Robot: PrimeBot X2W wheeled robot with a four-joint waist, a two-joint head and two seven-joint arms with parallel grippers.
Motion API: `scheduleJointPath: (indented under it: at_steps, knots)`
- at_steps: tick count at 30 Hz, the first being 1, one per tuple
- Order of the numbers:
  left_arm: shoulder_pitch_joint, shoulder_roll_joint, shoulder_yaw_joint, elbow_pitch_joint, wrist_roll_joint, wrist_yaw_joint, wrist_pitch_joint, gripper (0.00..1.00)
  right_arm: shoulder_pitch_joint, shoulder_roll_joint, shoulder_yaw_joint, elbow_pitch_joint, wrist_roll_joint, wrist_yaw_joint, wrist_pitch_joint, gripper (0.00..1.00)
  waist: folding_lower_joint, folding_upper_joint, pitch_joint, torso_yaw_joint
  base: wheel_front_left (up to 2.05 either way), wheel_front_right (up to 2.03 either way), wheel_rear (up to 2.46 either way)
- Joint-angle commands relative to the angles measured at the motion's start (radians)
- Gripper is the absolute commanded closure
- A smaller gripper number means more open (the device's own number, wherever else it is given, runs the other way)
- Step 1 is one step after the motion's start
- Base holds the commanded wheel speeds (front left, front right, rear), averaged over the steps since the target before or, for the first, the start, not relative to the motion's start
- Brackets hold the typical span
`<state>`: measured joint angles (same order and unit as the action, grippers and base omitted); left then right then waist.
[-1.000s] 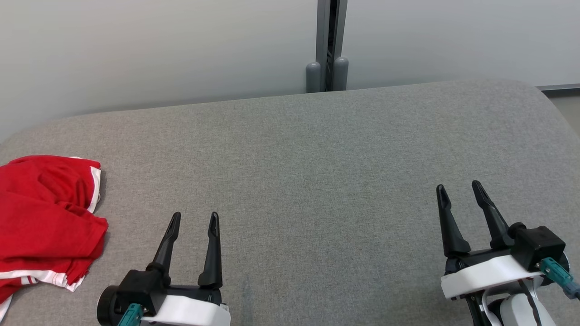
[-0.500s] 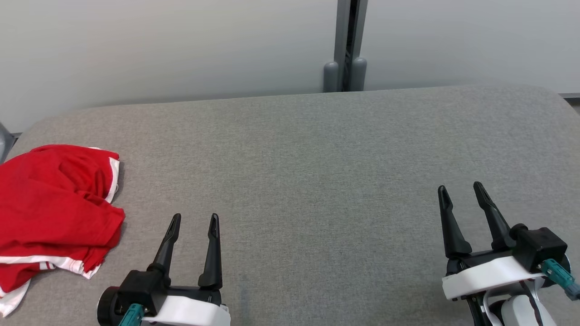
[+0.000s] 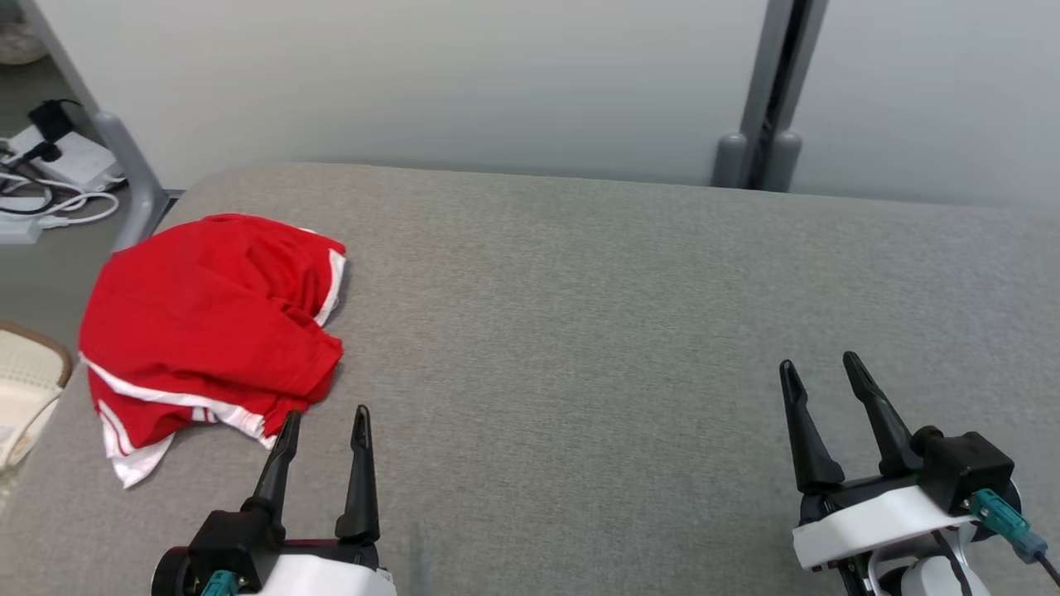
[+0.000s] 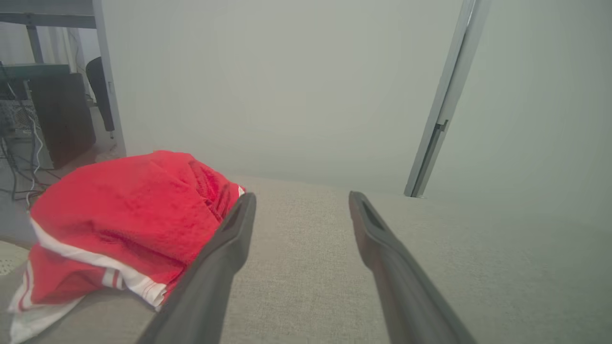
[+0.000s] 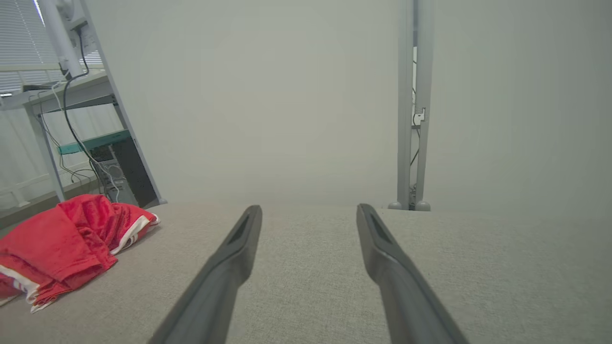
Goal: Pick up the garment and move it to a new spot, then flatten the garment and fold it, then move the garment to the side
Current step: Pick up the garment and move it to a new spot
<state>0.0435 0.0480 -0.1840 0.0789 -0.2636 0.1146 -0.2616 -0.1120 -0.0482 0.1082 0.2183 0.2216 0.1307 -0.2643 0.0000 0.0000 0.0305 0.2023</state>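
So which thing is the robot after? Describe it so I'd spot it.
Start with the wide grey padded surface before the robot and follow it to its left end. There a crumpled garment lies in a heap, close by the open left hand. Bright red cloth with white stripes sets it apart from the plain grey.

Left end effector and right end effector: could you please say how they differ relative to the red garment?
The left end effector sits beside the crumpled red garment with white trim, one fingertip by its hem; the right end effector is far away over the grey fabric surface. The left end effector's fingers point almost straight up the head view; the right end effector's lean leftward. Both are open, holding nothing.
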Motion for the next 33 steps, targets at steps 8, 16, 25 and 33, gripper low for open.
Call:
scheduleJointPath:
  at_steps: [8, 16, 25, 33]
  knots:
    - [0.04, 0.004, 0.035, -0.007, 0.013, -0.016, -0.004, 0.0, 0.031, -0.005, 0.038, 0.001, 0.022, 0.0, -0.001, 0.0, 0.0, 0.0, -0.049, 0.184, 0.0, 0.0, 0.0]
    - [0.067, 0.004, 0.071, -0.02, 0.024, -0.02, -0.004, 0.0, 0.025, -0.004, 0.093, 0.008, 0.046, 0.0, -0.001, 0.0, 0.0, 0.0, -0.054, 0.284, 0.0, 0.0, 0.0]
    - [0.094, 0.004, 0.112, -0.091, 0.002, 0.02, -0.004, 0.0, -0.042, -0.005, 0.186, 0.041, 0.048, 0.0, -0.001, 0.0, 0.0, 0.0, -0.015, 0.315, 0.0, 0.0, 0.0]
    - [0.11, 0.004, 0.12, -0.114, -0.008, 0.037, -0.004, 0.0, -0.075, -0.005, 0.212, 0.064, 0.051, 0.0, -0.001, 0.0, 0.0, 0.0, 0.001, 0.322, 0.0, 0.0, 0.0]
